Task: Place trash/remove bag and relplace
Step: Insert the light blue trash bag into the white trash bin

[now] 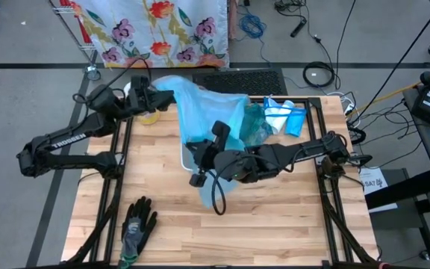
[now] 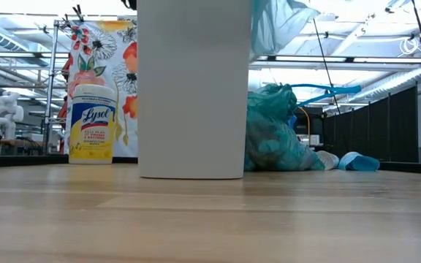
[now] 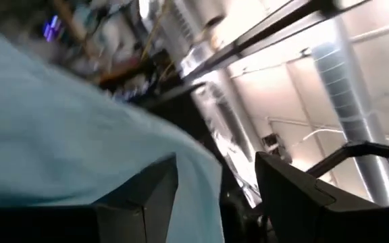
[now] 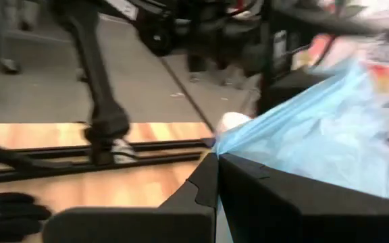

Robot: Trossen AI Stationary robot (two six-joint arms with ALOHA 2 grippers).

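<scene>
A light blue bag (image 1: pixel 200 104) is spread in the air over the white bin (image 2: pixel 192 88), which stands upright on the table. My right gripper (image 1: pixel 198 155) is shut on the bag's near edge above the bin. My left gripper (image 1: pixel 155 97) stands open at the bag's far left part, with bag film (image 3: pixel 80 148) reaching between its fingers. A full teal bag (image 2: pixel 276 139) rests on the table to the right of the bin. No loose trash shows. My left gripper has the blue bag's film lying against the inner side of one finger (image 3: pixel 147 196); the other finger (image 3: pixel 296 196) stands apart from it. My right gripper pinches a gathered edge of the bag (image 4: pixel 229 143) between its two shut fingers. It comes about level from the table's right. The film rises away from the fingers, lifted clear of the table.
A yellow Lysol tub (image 2: pixel 92 124) stands at the far left of the table. Blue bag packs (image 1: pixel 286 118) lie at the far right. A black-and-grey glove (image 1: pixel 136 224) lies near the front left. Bare wood (image 1: pixel 275 217) stretches along the near side.
</scene>
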